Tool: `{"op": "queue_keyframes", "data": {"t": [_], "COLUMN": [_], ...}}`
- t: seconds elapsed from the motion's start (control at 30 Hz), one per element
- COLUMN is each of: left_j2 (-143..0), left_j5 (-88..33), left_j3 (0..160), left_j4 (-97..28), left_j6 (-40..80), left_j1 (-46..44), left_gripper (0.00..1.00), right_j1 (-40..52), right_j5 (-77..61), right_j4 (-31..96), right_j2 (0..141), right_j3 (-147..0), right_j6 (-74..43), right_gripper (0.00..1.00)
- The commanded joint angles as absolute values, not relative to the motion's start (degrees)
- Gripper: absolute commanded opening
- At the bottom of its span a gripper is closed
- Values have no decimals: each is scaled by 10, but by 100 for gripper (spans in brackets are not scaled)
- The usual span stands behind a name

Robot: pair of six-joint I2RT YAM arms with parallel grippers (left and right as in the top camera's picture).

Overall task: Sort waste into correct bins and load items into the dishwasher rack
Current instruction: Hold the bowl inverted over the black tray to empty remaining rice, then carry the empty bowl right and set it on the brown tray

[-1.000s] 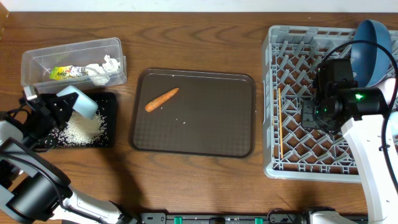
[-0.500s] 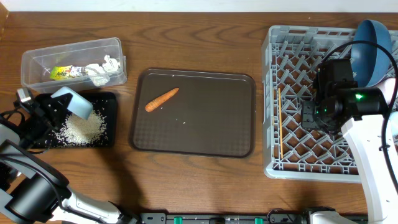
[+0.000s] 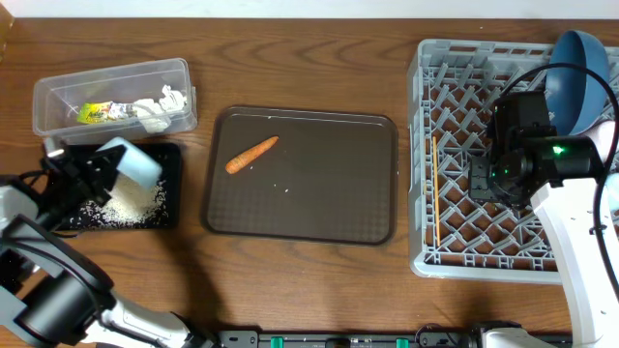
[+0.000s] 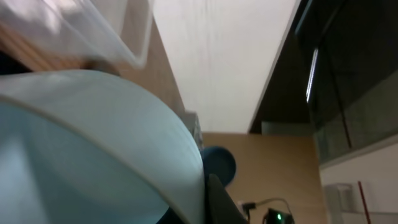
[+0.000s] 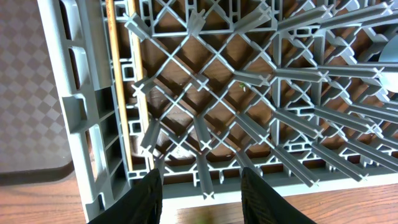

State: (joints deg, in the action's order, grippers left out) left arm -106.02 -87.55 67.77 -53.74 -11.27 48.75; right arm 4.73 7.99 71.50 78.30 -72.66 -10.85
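Note:
My left gripper [image 3: 97, 166] is shut on the rim of the small pale-teal bowl [image 3: 131, 159], tilted over the black tray [image 3: 172, 188], where white rice [image 3: 126, 205] lies. The bowl fills the lower left of the left wrist view [image 4: 93, 149]. The clear tub [image 3: 111, 82] holds the yellow-green wrapper [image 3: 92, 113] and crumpled white paper [image 3: 160, 108]. The carrot piece [image 3: 250, 154] lies on the brown tray [image 3: 329, 208] with a few rice grains [image 3: 280, 188]. My right gripper [image 5: 200, 193] is open and empty above the grey rack [image 3: 426, 256]. Chopsticks [image 3: 435, 188] lie in the rack's left side [image 5: 121, 81]. The dark-blue dish [image 3: 578, 77] stands in its far right corner.
A pink cup edge [image 3: 609, 135] shows at the rack's right side behind my right arm. Bare wooden table [image 3: 290, 280] lies in front of the trays. The rack's pegs [image 5: 261, 81] stand close below my right fingers.
My left gripper with the bowl swung left and back right over the black tray; the bowl stays tilted. My right arm has not moved.

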Motion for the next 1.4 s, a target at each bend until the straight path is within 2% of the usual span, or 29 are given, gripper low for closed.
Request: {"op": "queue_keyframes", "data": {"t": [0.0, 0.17, 0.3, 0.77, 0.93, 1.17, 1.37], "left_j2": [-990, -915, -880, -904, -950, -1021, -1028], "left_j5": [-826, -752, -648, -291, -225, -222, -222], "left_j3": [676, 676, 676, 676, 676, 676, 676], "left_j4": [-561, -560, -523, -437, -406, -360, -321], "left_j6": [-160, -157, -101, 14, 39, 53, 53], "left_j1": [442, 343, 240, -128, -217, -291, -334], "left_gripper": [6, 6, 6, 6, 6, 6, 6], "right_j1": [35, 35, 35, 35, 35, 35, 35], "right_j5": [90, 90, 90, 90, 90, 90, 90], "right_j4": [715, 716, 715, 716, 716, 712, 712], "right_j2": [783, 783, 783, 783, 783, 783, 783], "right_j3": [-724, -724, -724, -724, -724, -724, -724], "right_j6": [-102, -102, -102, -102, -102, -102, -102], "right_gripper": [41, 40, 40, 40, 39, 39, 39]}}
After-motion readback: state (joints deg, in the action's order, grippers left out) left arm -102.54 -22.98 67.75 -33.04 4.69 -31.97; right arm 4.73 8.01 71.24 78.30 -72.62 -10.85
